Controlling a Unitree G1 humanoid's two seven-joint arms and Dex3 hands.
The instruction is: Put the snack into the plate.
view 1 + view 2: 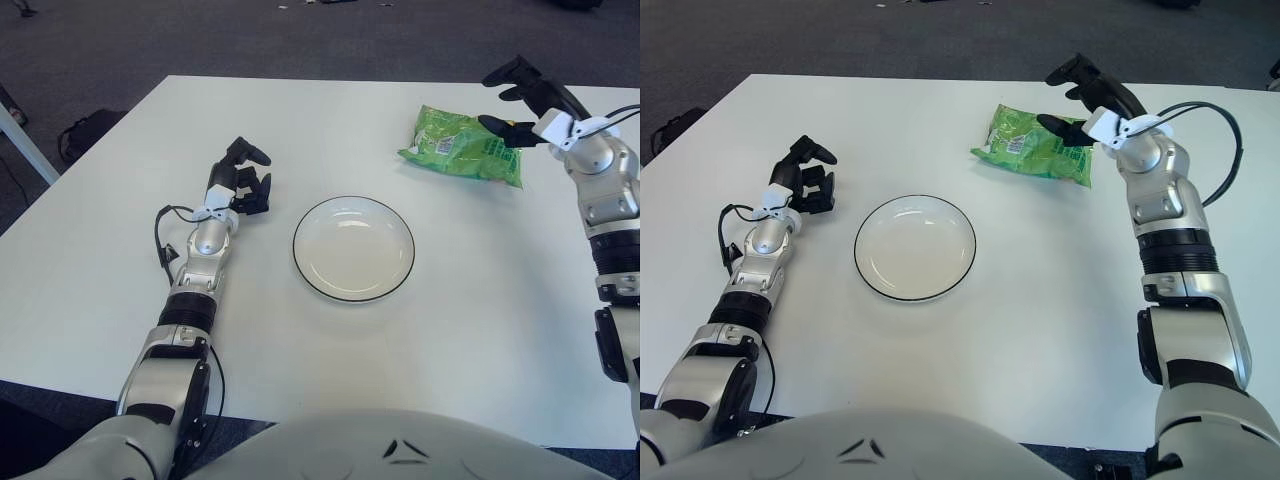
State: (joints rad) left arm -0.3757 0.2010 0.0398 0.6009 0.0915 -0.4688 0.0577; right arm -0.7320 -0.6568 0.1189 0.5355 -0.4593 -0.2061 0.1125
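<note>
- Step in hand, as I read it: reach/pre-grasp. Snack not yet picked up.
- Snack [462, 148] = green crinkly bag, lying flat on the desk [120, 290], up and to the right of the plate [353, 248], well apart from it.
- Right robot hand [1072, 97] is at the bag's far-right end, above it. Fingers spread wide, holding nothing; one finger [1072, 70] raised above the bag, another [1055, 125] low over its right part. Can't tell if that low finger touches the foil.
- Left robot hand [243, 178] shows left of the plate, fingers curled in, holding nothing. Looks idle.
- Plate: white w/ dark rim, shallow, nothing in it. Sits approx mid-desk, between the two arms.
- Next move, my guess: right hand needs to drop onto the bag's right end and close fingers across it, pinching foil top and bottom.
- Bag is soft and puffy, so prob. needs a firm pinch or it slips or crumples out; grip near the end means it'll likely dangle when lifted.
- Then lift clear of the desk, carry it down-left to the plate, release over the middle.
- Bag looks nearly as long as the plate is wide, so off-centre drop could leave it hanging over the rim.
</note>
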